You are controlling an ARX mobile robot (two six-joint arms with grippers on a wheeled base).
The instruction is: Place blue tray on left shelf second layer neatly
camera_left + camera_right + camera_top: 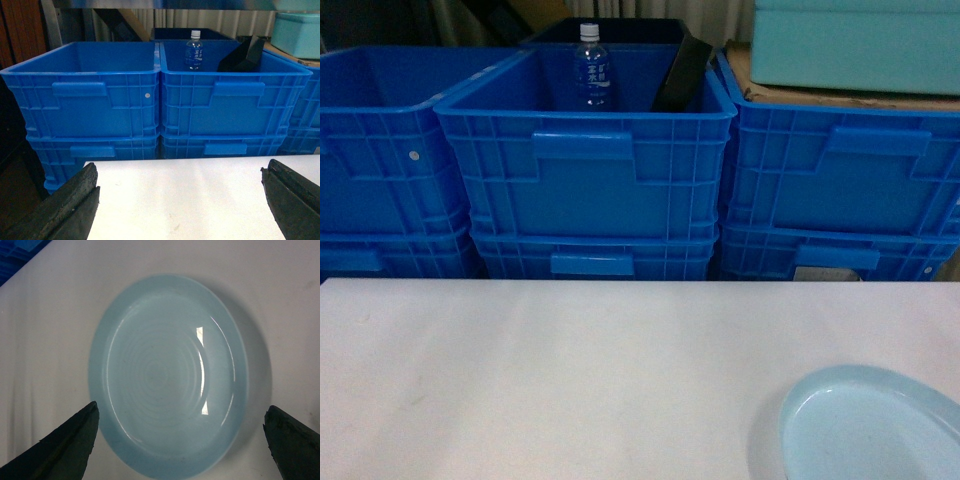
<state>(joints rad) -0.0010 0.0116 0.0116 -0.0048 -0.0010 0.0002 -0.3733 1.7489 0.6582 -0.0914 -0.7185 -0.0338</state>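
Blue tray [875, 425] sits flat at the white counter's [570, 370] near right corner, partly cut off by the frame. Right pincer [181, 440] hangs wide above it, tips inside both rims. Left pincer [182, 200] also spread wide over bare counter, facing stacked blue crates [150, 95].

Left hand [180, 200] and right hand [181, 442] both spread wide, holding nothing

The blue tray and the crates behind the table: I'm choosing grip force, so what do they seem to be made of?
The blue tray looks like smooth, glossy plastic: bright glints on its inner wall and faint moulded concentric rings. The crates look like rigid injection-moulded plastic with a duller sheen: ribbed walls and moulded handle tabs. The table looks matte white; its material is unclear.
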